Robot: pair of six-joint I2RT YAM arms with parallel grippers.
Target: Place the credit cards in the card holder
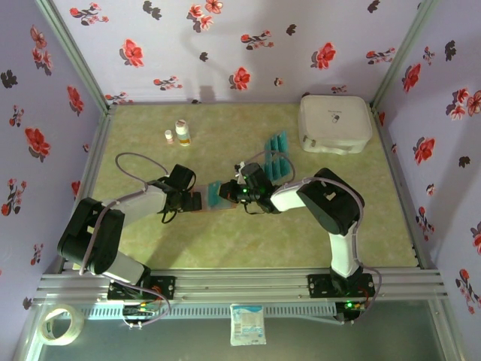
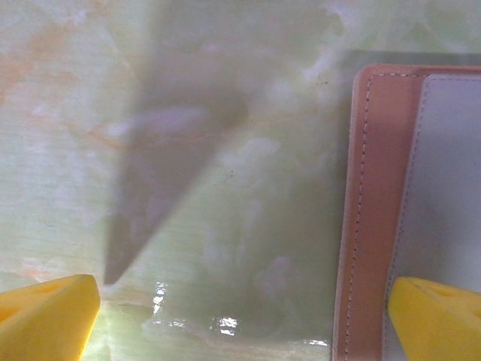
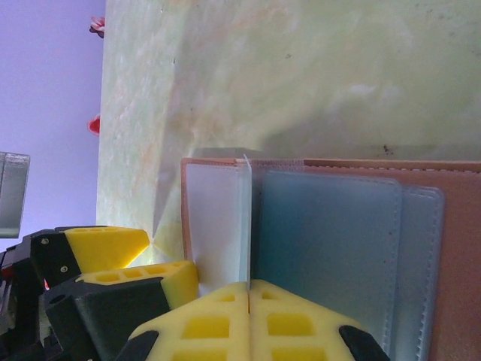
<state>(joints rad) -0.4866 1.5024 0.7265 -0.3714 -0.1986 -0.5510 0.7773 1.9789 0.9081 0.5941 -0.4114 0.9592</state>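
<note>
While the right gripper (image 3: pixel 249 292) is clamped tight on a clear plastic leaf of the holder, nothing looks seated in the card holder (image 3: pixel 460 256) yet, so I judge the task to be at or near its first insertion. In the right wrist view the leaf is seen edge-on. It shows as a thin pale line running from between the closed pads, across the open holder, to its far brown edge. It stands on edge rather than lying flat, beside the mouth of the greyish-blue pockets (image 3: pixel 331 248). The pockets themselves look empty as far as that view shows.

The left gripper (image 2: pixel 240 323) is spread as wide as it goes and holds nothing. In its own wrist view one yellow fingertip (image 2: pixel 440 320) sits over the holder's pale inner panel, just inside the stitched brown border. The other is off over the bare table (image 2: pixel 188 113). The gripper seems placed to steady the holder, though contact cannot be confirmed.

Farther out on the table, the credit cards (image 1: pixel 279 143) lie in a neat teal group, a short way from the holder and near the white case (image 1: pixel 336 124). All of those have to be fetched and slotted in, so most of the work is left.
</note>
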